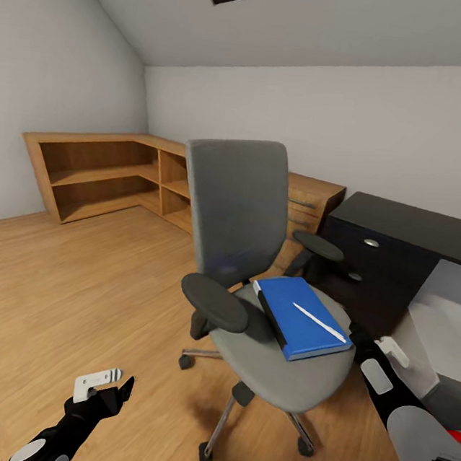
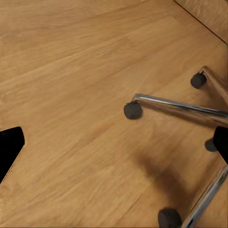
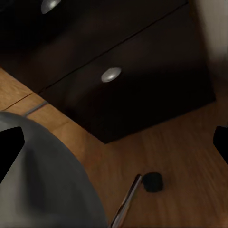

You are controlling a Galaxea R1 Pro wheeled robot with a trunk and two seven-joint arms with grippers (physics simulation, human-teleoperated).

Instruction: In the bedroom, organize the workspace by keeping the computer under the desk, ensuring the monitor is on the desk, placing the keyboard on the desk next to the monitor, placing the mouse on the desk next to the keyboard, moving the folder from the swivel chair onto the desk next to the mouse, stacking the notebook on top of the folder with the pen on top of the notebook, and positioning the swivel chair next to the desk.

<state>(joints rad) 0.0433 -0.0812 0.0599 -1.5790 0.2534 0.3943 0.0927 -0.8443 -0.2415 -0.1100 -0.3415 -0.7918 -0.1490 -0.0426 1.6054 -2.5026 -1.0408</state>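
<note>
On the swivel chair (image 1: 255, 263) seat, your head camera shows the folder (image 1: 300, 317) lying flat with the pen (image 1: 319, 322) resting loose on top. Your right gripper (image 1: 382, 346) sits just beside the seat's edge nearest the desk (image 1: 412, 232), and your left gripper (image 1: 104, 385) hangs over bare floor (image 1: 70, 289) to the chair's left, well apart from it. Left wrist camera: both fingertips frame the picture's edges, so the jaws stand released, above the chair's chrome base. Right wrist camera: jaws likewise spread, empty, over the seat rim and the desk drawers (image 3: 123, 80). Bump the seat and the chair may roll or spin; tilt the folder and the pen slides off.
</note>
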